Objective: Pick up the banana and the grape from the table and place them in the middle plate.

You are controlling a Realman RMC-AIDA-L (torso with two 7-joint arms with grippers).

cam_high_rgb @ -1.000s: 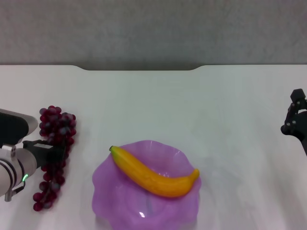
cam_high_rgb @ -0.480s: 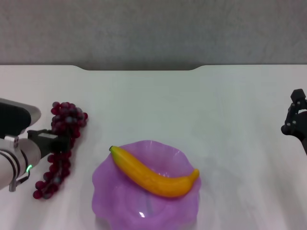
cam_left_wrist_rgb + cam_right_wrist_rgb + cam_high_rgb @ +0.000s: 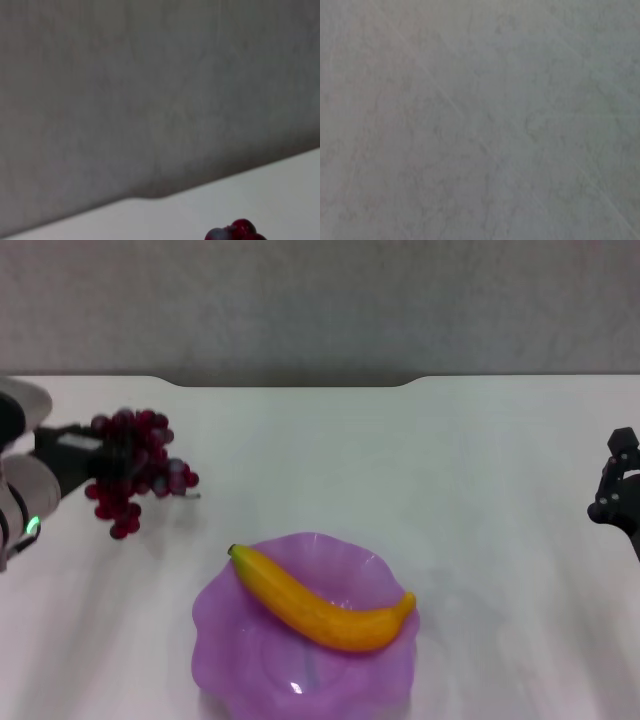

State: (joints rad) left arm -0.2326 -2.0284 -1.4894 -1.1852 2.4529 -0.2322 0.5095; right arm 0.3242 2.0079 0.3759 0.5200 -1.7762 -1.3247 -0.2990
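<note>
While gripped, round frosted grape bunch

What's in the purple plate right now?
Only the banana lies in the middle plate, diagonally across it. The plate floor under the banana is bare. The grape isn't in it: the left claw holds the bunch up over the table.

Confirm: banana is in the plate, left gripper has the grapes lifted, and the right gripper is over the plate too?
Not quite. In the head view the right gripper sits off at the table's right edge, away from the plate. Banana in plate, grapes lifted by left gripper: correct.
</note>
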